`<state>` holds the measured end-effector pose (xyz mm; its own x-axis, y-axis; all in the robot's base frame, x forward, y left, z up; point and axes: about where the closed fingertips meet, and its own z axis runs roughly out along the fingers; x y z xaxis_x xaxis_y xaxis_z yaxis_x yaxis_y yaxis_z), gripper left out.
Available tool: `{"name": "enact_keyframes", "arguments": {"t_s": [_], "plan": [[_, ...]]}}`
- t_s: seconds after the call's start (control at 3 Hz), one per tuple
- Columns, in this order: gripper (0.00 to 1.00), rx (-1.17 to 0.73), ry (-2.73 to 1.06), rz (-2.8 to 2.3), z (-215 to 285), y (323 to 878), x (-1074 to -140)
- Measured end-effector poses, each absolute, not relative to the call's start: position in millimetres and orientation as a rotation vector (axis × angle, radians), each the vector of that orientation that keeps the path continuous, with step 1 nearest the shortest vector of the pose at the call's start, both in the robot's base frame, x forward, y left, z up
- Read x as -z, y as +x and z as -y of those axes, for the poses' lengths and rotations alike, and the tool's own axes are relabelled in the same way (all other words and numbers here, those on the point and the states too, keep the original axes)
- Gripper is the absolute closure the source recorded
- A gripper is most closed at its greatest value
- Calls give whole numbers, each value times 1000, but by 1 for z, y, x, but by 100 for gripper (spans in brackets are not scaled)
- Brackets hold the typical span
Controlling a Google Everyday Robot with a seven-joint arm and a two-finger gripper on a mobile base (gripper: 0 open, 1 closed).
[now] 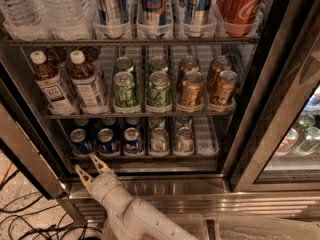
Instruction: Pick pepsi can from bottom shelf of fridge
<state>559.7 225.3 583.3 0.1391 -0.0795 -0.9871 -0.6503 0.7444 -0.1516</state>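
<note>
Coca-Cola script shows on a red can [242, 4] at one o'clock; few other labels read clearly. The gripper [85, 164], fingers spread, sits at seven o'clock.

Gripper [85, 163] at sill [165, 170]; bottom shelf [202, 151] front unblocked, low headroom.
</note>
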Motion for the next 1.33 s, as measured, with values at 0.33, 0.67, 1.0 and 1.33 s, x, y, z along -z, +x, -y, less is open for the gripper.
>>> {"name": "enact_keyframes", "arguments": {"t_s": [0.33,0.67,1.0,1.33], "plan": [[43,-467,-674,-1381,-233,567,-587],[40,-474,-686,-1378,-238,575,-590],[40,-486,-686,-1377,-243,585,-594],[42,-500,-671,-1377,-247,598,-598]]}}
